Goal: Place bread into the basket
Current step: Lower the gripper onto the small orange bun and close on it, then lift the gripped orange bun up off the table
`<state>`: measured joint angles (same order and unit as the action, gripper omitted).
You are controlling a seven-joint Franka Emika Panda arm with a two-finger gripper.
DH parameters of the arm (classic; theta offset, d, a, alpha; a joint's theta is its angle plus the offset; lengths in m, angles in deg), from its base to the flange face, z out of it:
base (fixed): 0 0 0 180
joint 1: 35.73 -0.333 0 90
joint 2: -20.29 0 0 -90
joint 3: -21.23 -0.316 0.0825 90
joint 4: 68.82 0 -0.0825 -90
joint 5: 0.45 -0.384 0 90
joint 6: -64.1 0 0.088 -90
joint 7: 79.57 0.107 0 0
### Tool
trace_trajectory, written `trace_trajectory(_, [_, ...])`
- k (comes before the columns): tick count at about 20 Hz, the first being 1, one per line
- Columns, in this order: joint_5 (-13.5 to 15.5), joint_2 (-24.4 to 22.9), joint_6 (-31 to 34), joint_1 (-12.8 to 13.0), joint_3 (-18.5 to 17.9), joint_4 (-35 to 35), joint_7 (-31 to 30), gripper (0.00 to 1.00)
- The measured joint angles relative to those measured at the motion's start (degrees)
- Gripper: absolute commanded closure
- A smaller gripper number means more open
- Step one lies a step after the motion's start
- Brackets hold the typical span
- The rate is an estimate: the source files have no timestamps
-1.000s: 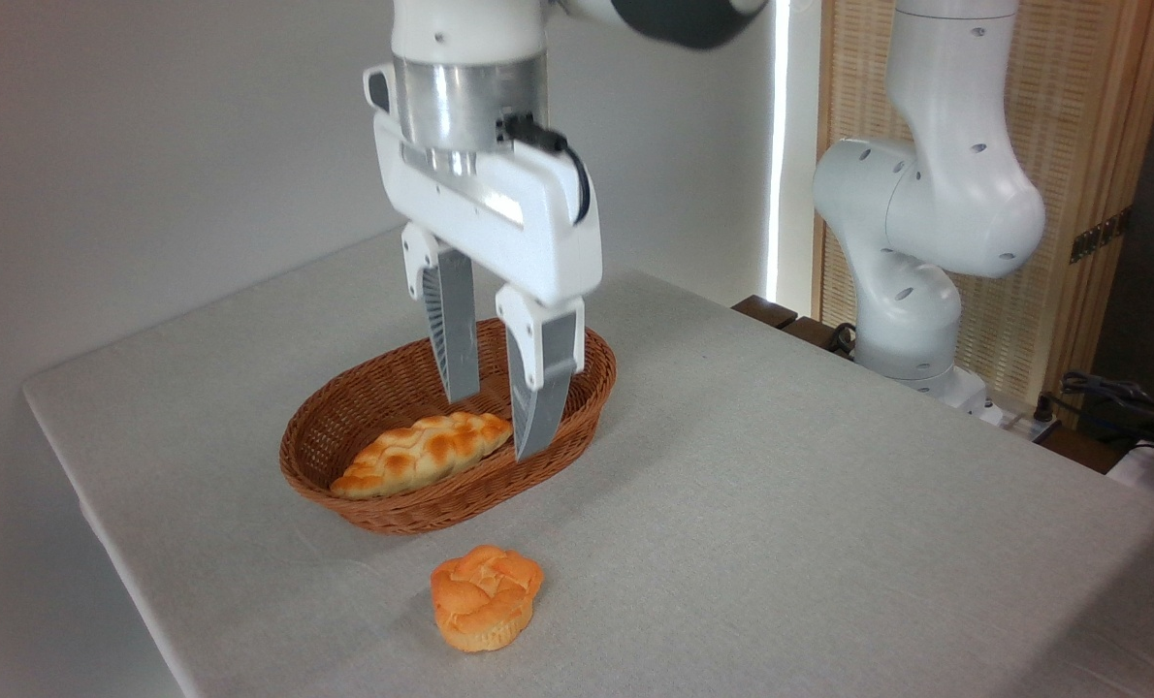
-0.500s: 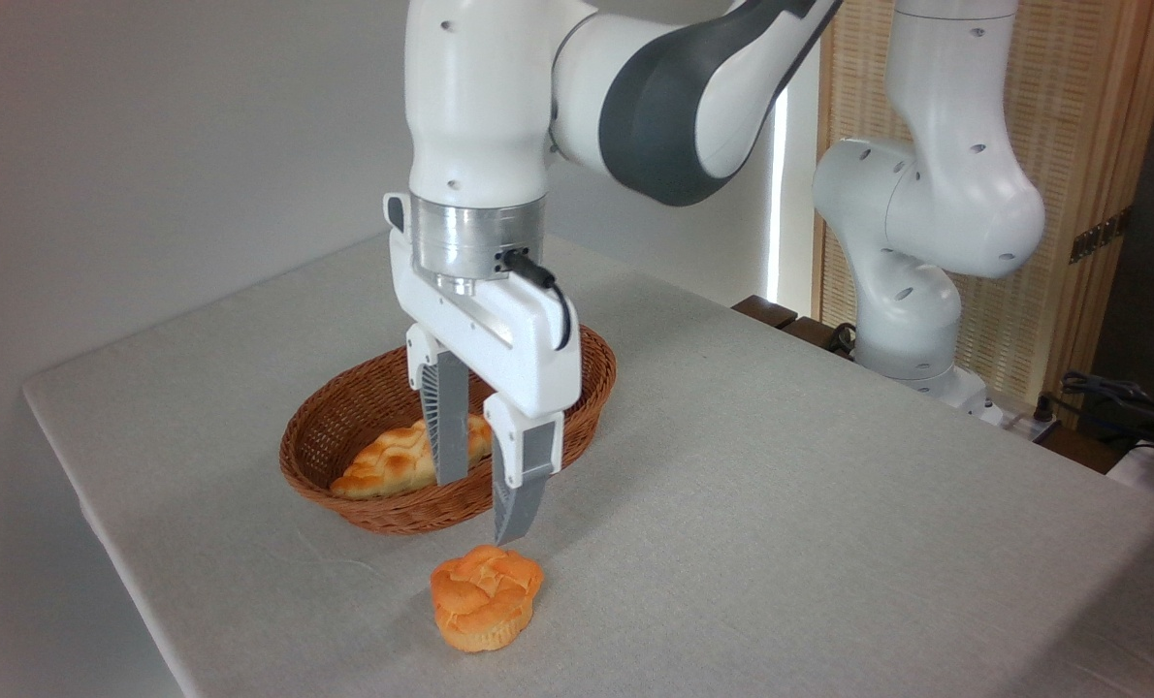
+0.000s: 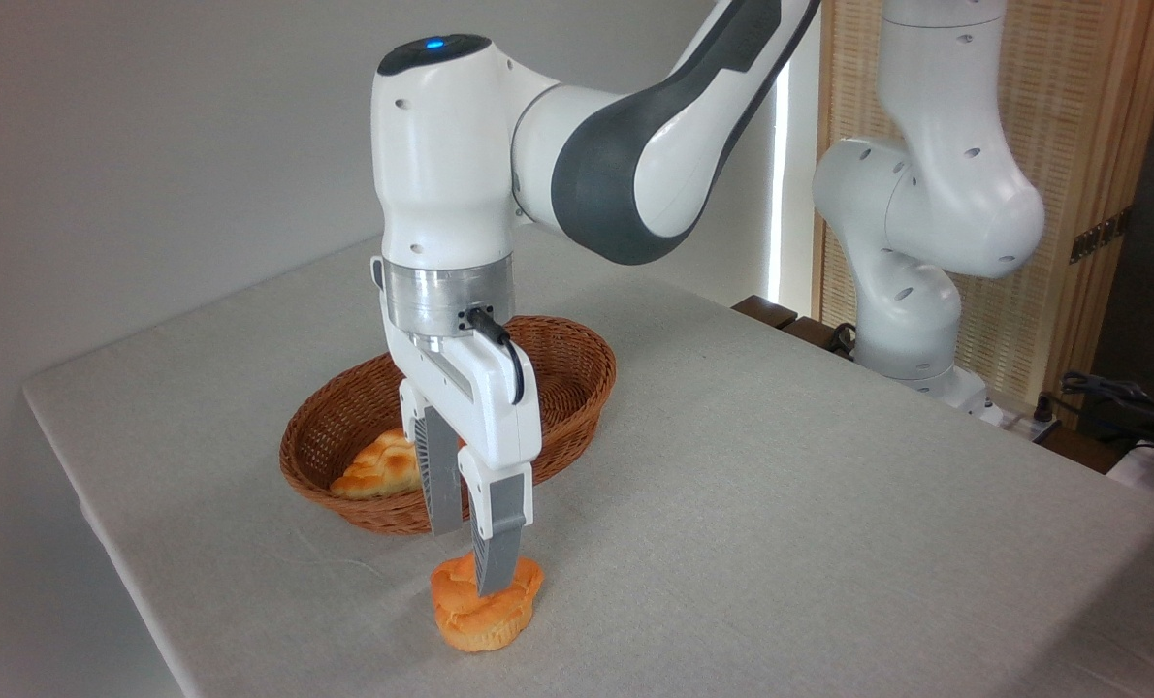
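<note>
Down from over the basket [image 3: 577,373] came the tool [image 3: 468,557], fingers parted widely, straddling the bread [image 3: 485,611] on the surface [image 3: 781,504].

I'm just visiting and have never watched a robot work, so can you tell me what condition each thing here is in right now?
gripper: open, lowered with its fingers around the top of the bread
bread: upright on the table, outside the basket
basket: upright, holding one braided loaf
braided loaf: lying in the basket, partly hidden by the gripper
table: covered in light cloth
</note>
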<state>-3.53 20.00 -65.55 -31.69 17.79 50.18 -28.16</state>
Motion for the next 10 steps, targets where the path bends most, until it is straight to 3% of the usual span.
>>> trace_trajectory(8, [-0.32, 1.58, -0.15, 0.00, 0.00, 1.25, 0.00, 0.01])
trace_trajectory(10, [-1.14, 2.14, -1.10, 0.00, 0.00, 1.34, 0.00, 0.13])
